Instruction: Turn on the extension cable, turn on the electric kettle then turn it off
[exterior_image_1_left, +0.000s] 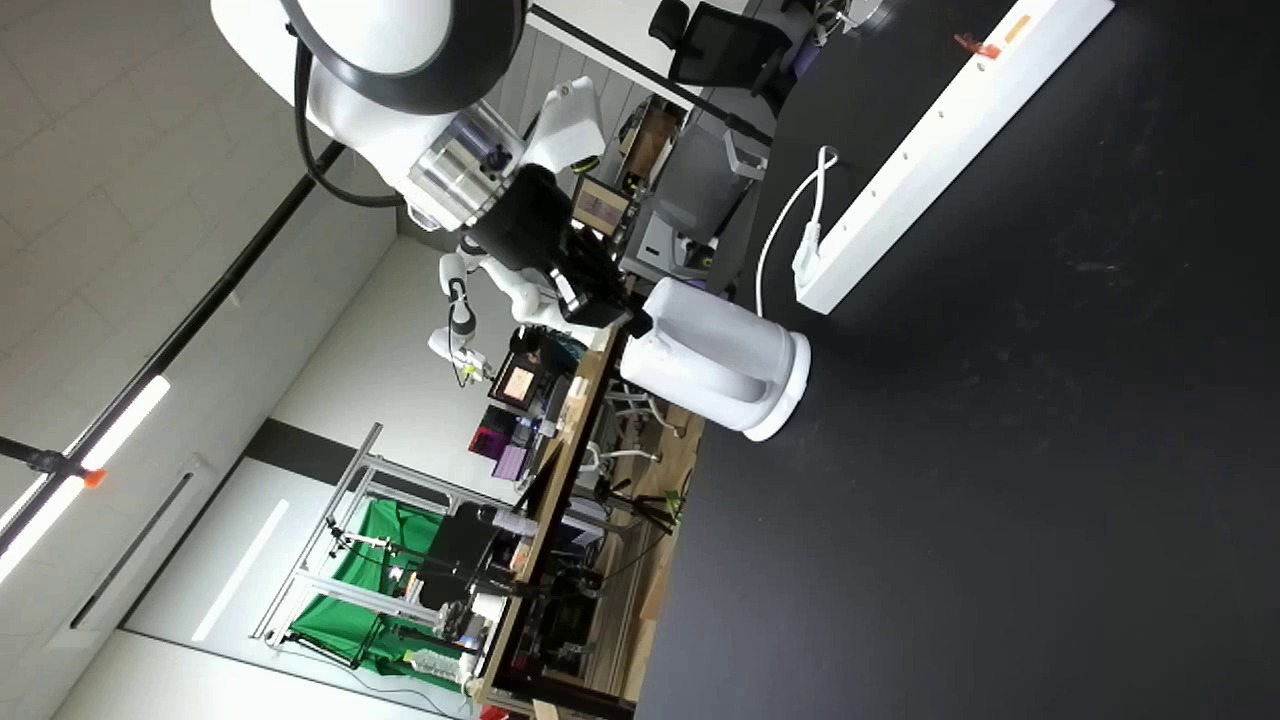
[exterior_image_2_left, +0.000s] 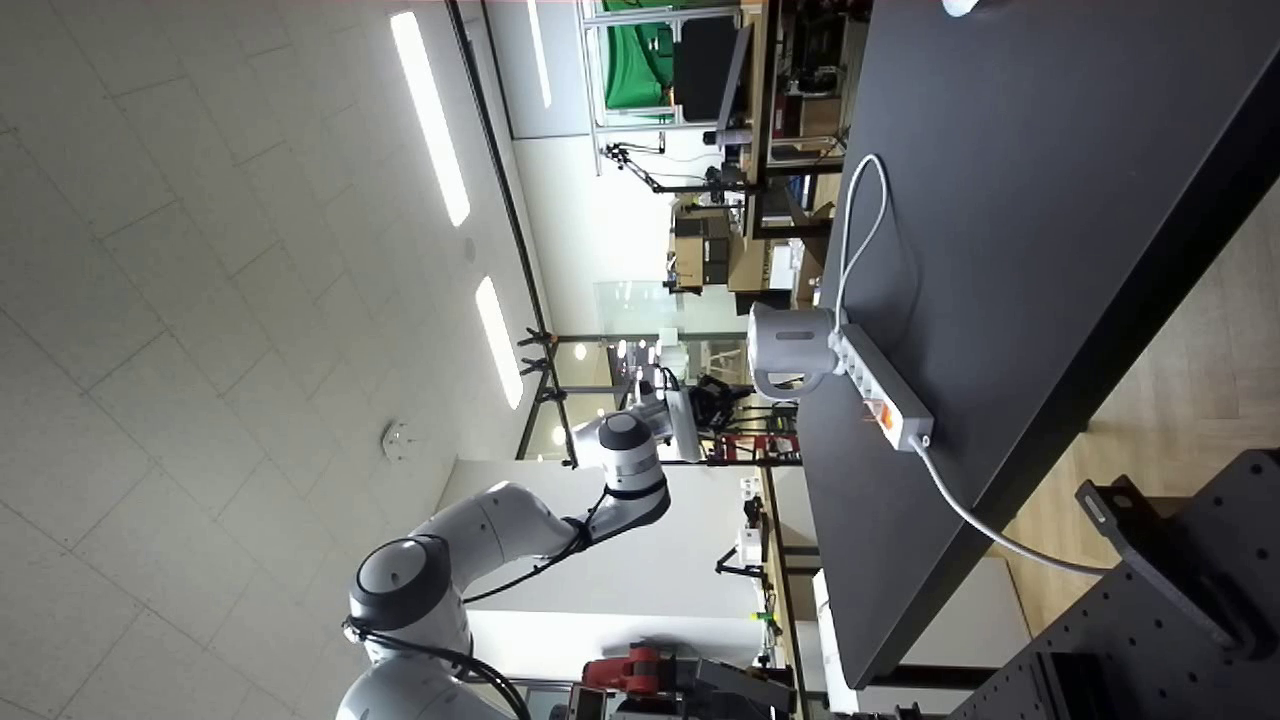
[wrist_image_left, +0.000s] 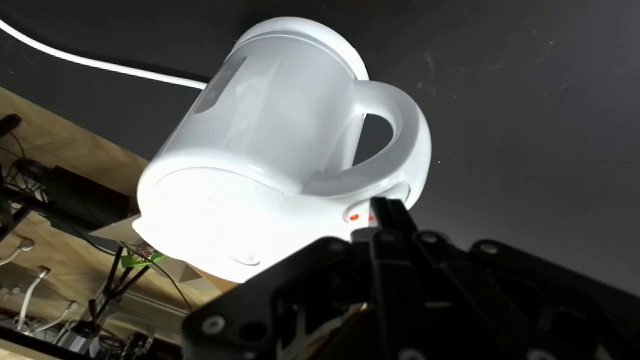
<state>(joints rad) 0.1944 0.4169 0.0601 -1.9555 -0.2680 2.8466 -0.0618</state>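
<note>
- Table (exterior_image_1_left: 950, 500): carries strip (exterior_image_1_left: 940, 150) and kettle (wrist_image_left: 280, 110).
- Kettle: upright; light pressure should avoid tipping it.
- Claw (wrist_image_left: 387, 201): closed, holding nothing, by the switch (wrist_image_left: 361, 208); contact unclear, so nudge squarely.
- Red light (wrist_image_left: 354, 217): best watched for a response.

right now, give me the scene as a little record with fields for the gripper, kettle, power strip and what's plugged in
kettle: white, upright on the dark table
gripper: shut, in front of the top end of the handle in the wrist view; contact unclear
red spots: two, beside the gripper tips; whether lit, unclear
power strip: white bar on the table, orange switch at one end
plug: white, in the strip at the end away from the switch
cord: runs from the kettle toward the plug
</note>
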